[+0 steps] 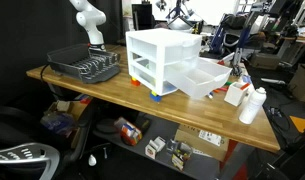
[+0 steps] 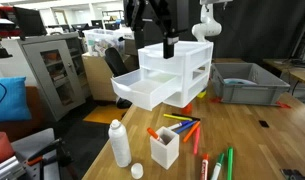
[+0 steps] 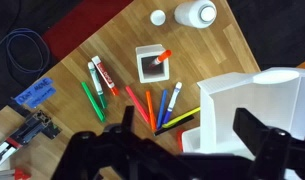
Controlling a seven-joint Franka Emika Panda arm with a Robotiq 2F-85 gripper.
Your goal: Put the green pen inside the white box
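so the green pen (image 3: 92, 101) is lying flat on the wooden table (image 3: 207, 55) among other markers (image 3: 150, 108), apart from the white box (image 3: 254, 105); gripper (image 3: 182, 152) is hovering above, jaws seemingly spread wide (blurry), holding nothing; I'm reckoning light, stiff, slick plastic, so I'd be pinching mid-barrel; smooth tabletop, cluttered lab around

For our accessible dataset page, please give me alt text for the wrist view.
Open gripper looks down on a wooden table with scattered coloured pens, a green pen among them, beside the white box; a small white cup holds one red pen.
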